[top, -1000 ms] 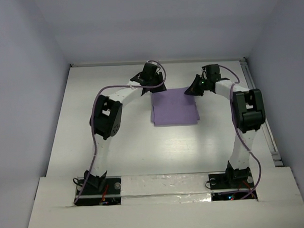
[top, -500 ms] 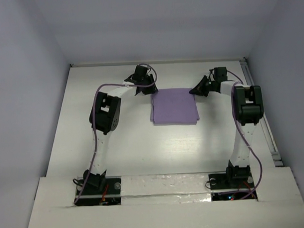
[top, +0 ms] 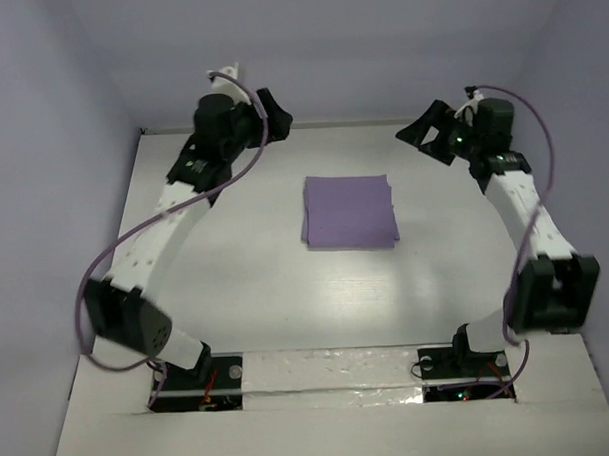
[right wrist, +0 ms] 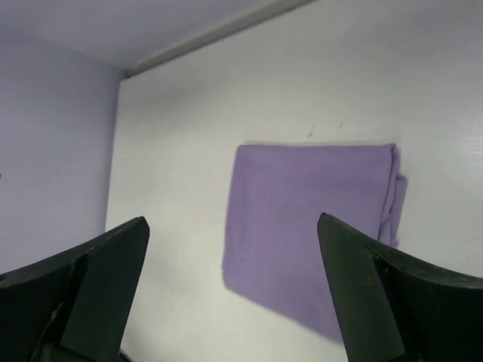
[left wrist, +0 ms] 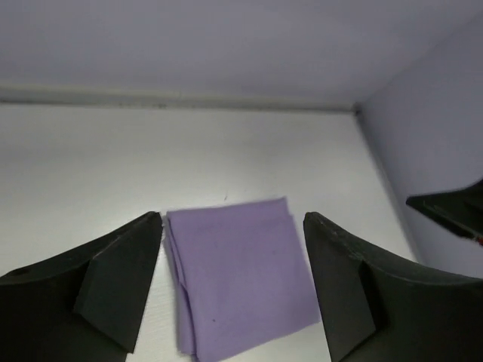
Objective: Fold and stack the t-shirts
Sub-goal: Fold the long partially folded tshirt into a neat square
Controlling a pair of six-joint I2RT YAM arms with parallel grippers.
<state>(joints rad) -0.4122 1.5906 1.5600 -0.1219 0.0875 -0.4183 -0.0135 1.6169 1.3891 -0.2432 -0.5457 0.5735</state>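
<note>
Lavender t-shirt (top: 349,211) lies folded into a flat, near-square packet at mid-table, toward the far side, on the white table (top: 236,270). Cloth is plain. Neither gripper touches it.

Left gripper (top: 270,109) is up off the table by the far-left corner, right gripper (top: 421,139) by the far-right, both well apart from the shirt. In the top view the dark fingers blur into their mounts, so the gap is hard to read there.

Left wrist view: left gripper (left wrist: 232,220) has jaws spread wide with nothing between them; the t-shirt (left wrist: 238,275) shows in the gap, stacked fold edges on its left side, its near-left corner reaching the frame bottom. A dark part (left wrist: 453,207) at the right edge is cropped, can't tell what.

Right wrist view: right gripper (right wrist: 232,220) is also wide and empty; the t-shirt (right wrist: 309,219) is seen whole except the lower right corner behind a finger (right wrist: 385,302), layered edge at right. Tiny specks (right wrist: 311,132) on the table, too small to make out
</note>
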